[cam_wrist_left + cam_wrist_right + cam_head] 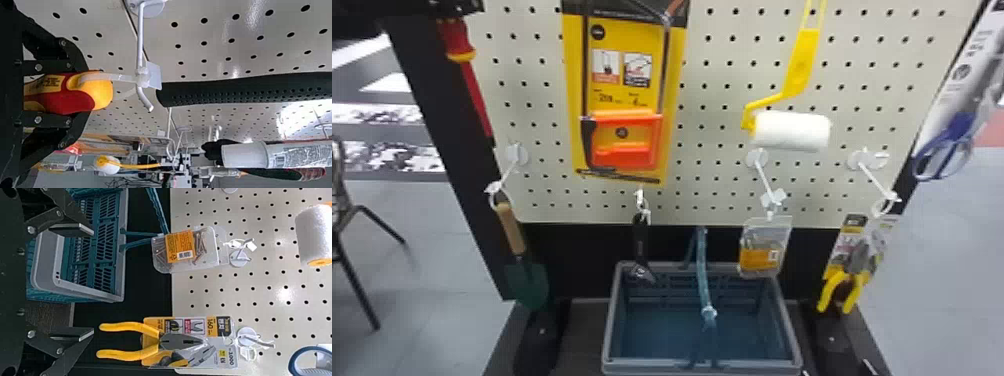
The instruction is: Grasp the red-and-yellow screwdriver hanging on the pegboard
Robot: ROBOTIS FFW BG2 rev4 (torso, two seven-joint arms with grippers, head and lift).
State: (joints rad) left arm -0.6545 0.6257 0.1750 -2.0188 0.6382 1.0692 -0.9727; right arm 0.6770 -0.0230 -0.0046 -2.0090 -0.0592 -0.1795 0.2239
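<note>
Right gripper (pixel 92 281), near right: fingers apart, short of pliers (pixel 131 354). Left gripper (pixel 452 7), left side: fingers clamped on screwdriver (pixel 460 42) handle, between them, in front of pegboard (pixel 722 50). White tie (pixel 117 77) joins handle end and hook (pixel 139 43).

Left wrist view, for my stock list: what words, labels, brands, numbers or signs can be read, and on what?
Screwdriver: handle label, print too small to read.
White tube: printed lines and a barcode, too blurred to read.
There is no text I can quote.
</note>
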